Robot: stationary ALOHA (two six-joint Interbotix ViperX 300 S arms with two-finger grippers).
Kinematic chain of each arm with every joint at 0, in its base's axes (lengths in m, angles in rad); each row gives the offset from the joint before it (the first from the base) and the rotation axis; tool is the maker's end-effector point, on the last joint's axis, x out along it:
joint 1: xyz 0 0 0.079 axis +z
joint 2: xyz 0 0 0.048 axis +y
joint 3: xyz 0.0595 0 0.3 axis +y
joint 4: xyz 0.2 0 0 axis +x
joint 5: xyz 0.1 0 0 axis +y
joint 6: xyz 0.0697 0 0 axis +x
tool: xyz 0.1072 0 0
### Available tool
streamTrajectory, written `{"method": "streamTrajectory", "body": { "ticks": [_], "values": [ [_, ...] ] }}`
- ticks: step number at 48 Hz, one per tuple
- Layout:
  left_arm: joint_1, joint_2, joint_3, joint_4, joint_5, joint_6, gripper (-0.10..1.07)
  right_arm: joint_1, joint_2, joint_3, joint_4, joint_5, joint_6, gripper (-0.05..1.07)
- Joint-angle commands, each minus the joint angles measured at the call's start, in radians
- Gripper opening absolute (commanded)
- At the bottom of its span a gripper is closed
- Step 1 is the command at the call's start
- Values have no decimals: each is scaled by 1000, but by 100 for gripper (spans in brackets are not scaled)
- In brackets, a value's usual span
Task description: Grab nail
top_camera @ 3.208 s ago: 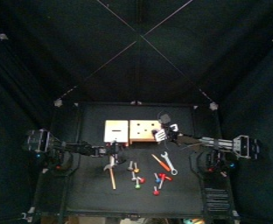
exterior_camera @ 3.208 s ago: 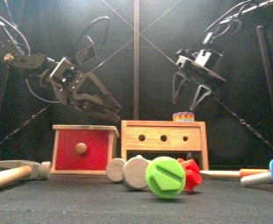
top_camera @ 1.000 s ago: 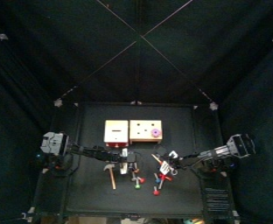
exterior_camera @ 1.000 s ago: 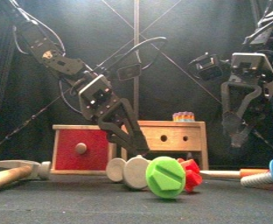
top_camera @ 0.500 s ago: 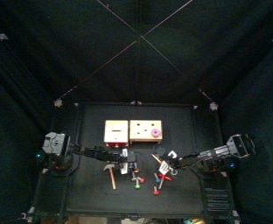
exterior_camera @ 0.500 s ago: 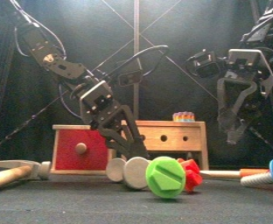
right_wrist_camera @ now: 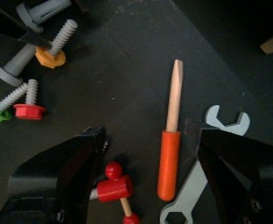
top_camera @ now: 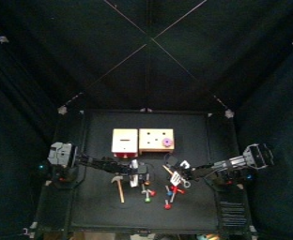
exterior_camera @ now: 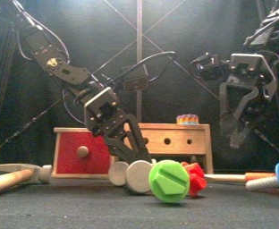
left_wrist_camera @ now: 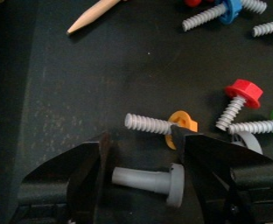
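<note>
The nail (left_wrist_camera: pixel 146 179) is grey plastic with a smooth shaft and a flat disc head, and it lies on the black table. My left gripper (left_wrist_camera: pixel 149 147) hangs open just above it, one jaw off the nail's tip and the other by its head, touching nothing. In the front view the left gripper (exterior_camera: pixel 131 158) reaches down steeply to the nail's pale head (exterior_camera: pixel 137 175). The right gripper (right_wrist_camera: pixel 150 136) stands open and empty over an orange-handled screwdriver (right_wrist_camera: pixel 168 140), held well above the table (exterior_camera: pixel 240 134).
Orange (left_wrist_camera: pixel 163 124), red (left_wrist_camera: pixel 234 101), green and blue plastic screws lie close to the nail. A wrench (right_wrist_camera: pixel 209 166) is beside the screwdriver. A red-fronted box (exterior_camera: pixel 82 150) and a wooden box (exterior_camera: pixel 178 139) stand behind. A big green screw (exterior_camera: pixel 168 181) and a hammer handle (exterior_camera: pixel 4 182) lie in front.
My left gripper has dropped lower and closer to the nail, still open. The right arm has moved down and across.
</note>
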Motion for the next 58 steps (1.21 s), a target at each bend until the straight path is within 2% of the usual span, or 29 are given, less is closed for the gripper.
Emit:
{"method": "streamTrajectory", "body": {
  "ticks": [1,8,17,22,29,32,38,50,54,58],
  "values": [
    [-5,-15,-35,-57,0,0,93,-5,-8,-15,-5,-3,-2,101],
    [2,5,-55,-140,-3,8,93,-9,-2,-12,-5,-3,-2,101],
    [18,34,-63,-155,0,3,93,-11,8,-8,-5,-2,-2,101],
    [25,18,-61,-179,2,-2,93,-11,12,-8,-5,-2,-2,101],
    [25,-23,-71,-301,17,5,93,-11,17,-12,-5,-2,-3,101],
    [25,-31,-63,-316,25,15,93,-11,17,-12,-8,-2,-3,101],
    [32,-46,-28,-227,38,55,93,-12,20,-8,-15,-2,-2,101],
    [25,-78,12,97,66,120,93,-12,23,-8,-15,0,-3,101],
    [25,-89,6,158,86,117,93,-12,23,-6,-14,-2,-2,101],
    [26,-107,0,178,107,120,93,-12,26,-6,-11,-2,-2,101]
  ]
}}
